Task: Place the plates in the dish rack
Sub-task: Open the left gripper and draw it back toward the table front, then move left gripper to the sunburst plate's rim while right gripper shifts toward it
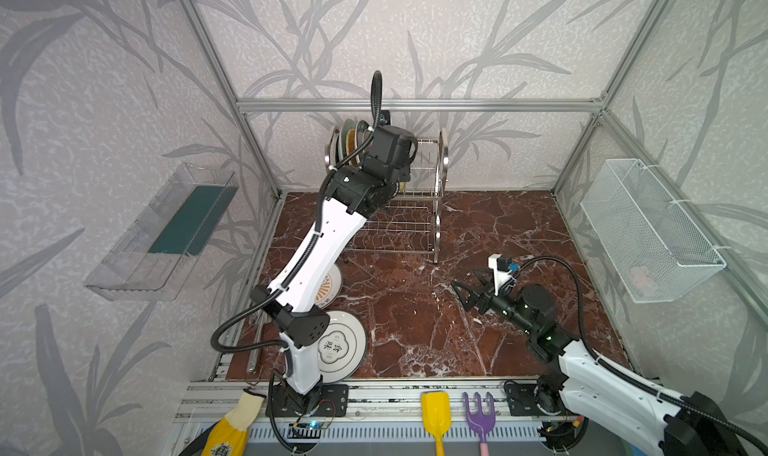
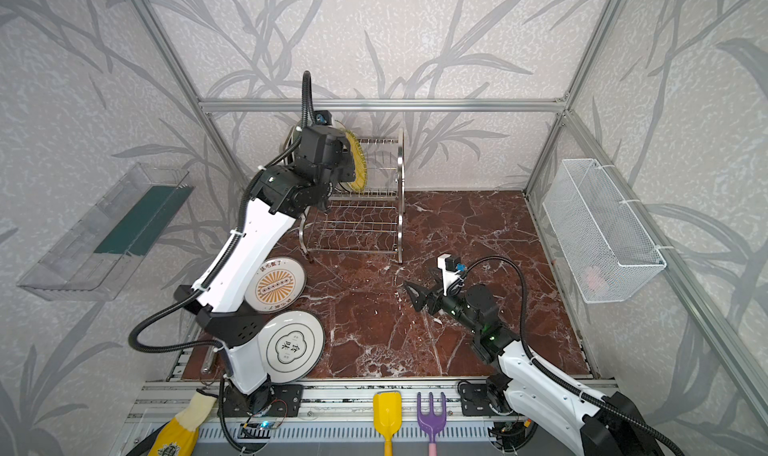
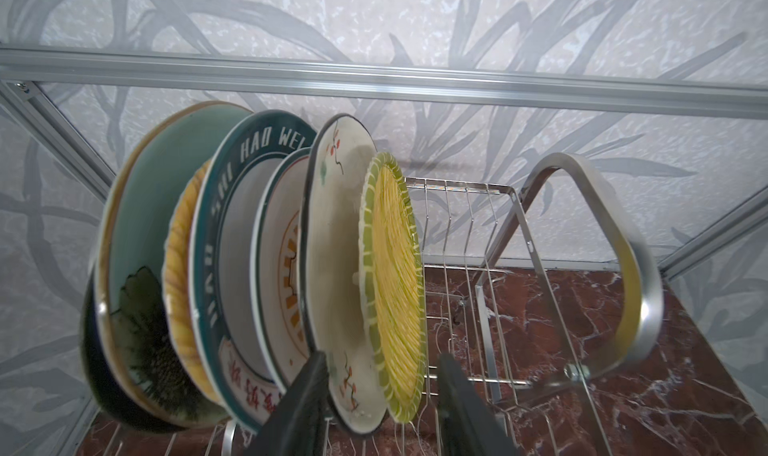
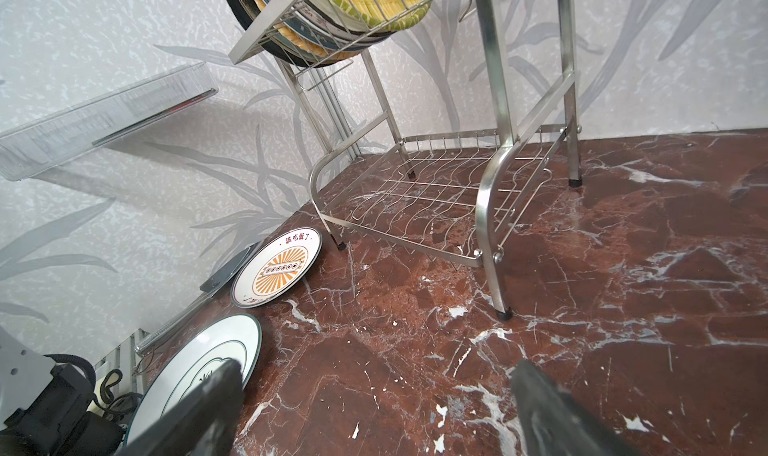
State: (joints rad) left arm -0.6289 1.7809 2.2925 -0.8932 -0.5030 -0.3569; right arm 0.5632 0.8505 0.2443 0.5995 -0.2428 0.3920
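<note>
Yellow plate [image 3: 395, 275] is slotted in the rack [image 3: 642, 283], left pincer [image 3: 382, 362] spread; a sunburst plate [image 2: 275, 285] beside the rack is to be fetched next.

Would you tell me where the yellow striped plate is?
The yellow striped plate stands on edge in the dish rack's upper tier, back left of centre in a top view, beside the cream floral plate.
</note>
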